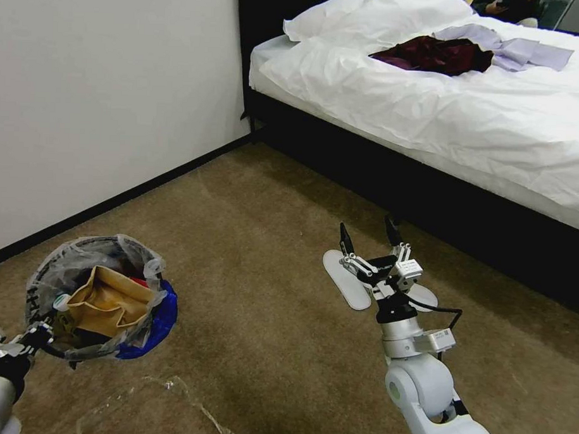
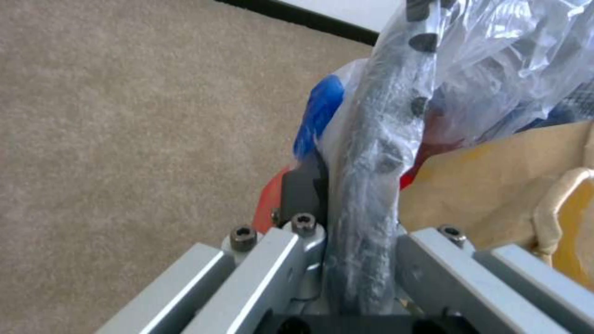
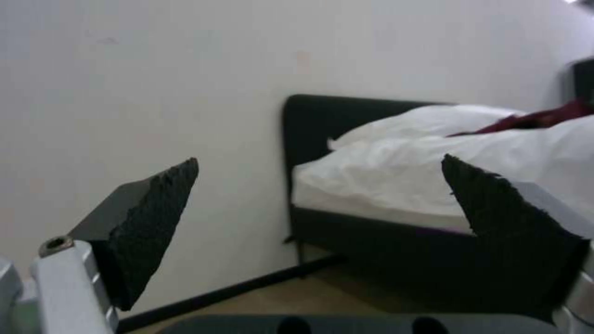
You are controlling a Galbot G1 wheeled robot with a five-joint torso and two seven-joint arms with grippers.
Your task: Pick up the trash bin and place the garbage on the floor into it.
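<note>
Head view first: the trash bin [image 1: 96,299] sat at the lower left of the frame, already stuffed with a crumpled brown paper bag [image 1: 106,299], and the left gripper [image 1: 32,340] had it pinched by the near rim at the very bottom-left corner. One-edge grip on a loaded bin, so my guess was it could tilt and dump stuff back onto the carpet [image 1: 269,241]. The right gripper [image 1: 370,235] hung mid-frame with its fingers spread and empty, just above a pair of white slippers [image 1: 347,279], which aren't trash, so a grab there would've been wrong.

Left wrist view: fingers were clamped on the black rim [image 2: 371,162] through the clear liner [image 2: 495,60]. Slippery plastic in between, might slide, though I couldn't really tell how deep the bite went.

Right wrist view: both pads [image 3: 148,218] stood wide apart, pointing at the bed [image 3: 445,153] toward the right.
</note>
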